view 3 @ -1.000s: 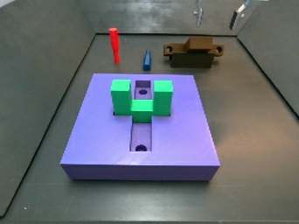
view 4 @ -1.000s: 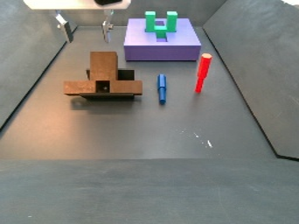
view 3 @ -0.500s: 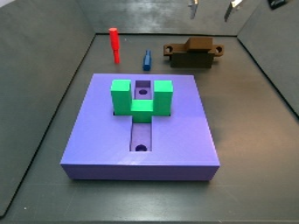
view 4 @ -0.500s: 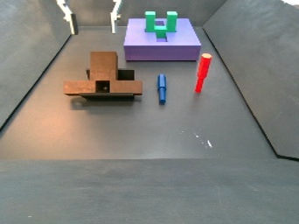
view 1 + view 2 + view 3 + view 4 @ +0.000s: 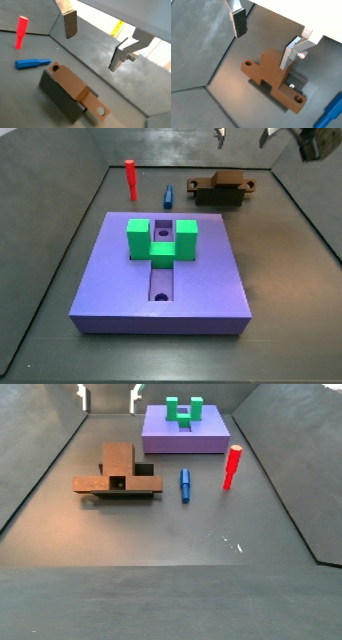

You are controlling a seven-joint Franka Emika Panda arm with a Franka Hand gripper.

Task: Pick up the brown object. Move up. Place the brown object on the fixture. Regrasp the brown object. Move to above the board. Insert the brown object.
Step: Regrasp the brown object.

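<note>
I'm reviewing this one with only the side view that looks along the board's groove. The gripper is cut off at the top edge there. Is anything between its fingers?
Observer: No. In both wrist views the gripper is open with nothing between its fingers, above the brown object.
Operator: How does that bar lie? From here it merges with the bracket.
Observer: In a side view it rests flat on top of the fixture, with one long side facing the board.
</note>
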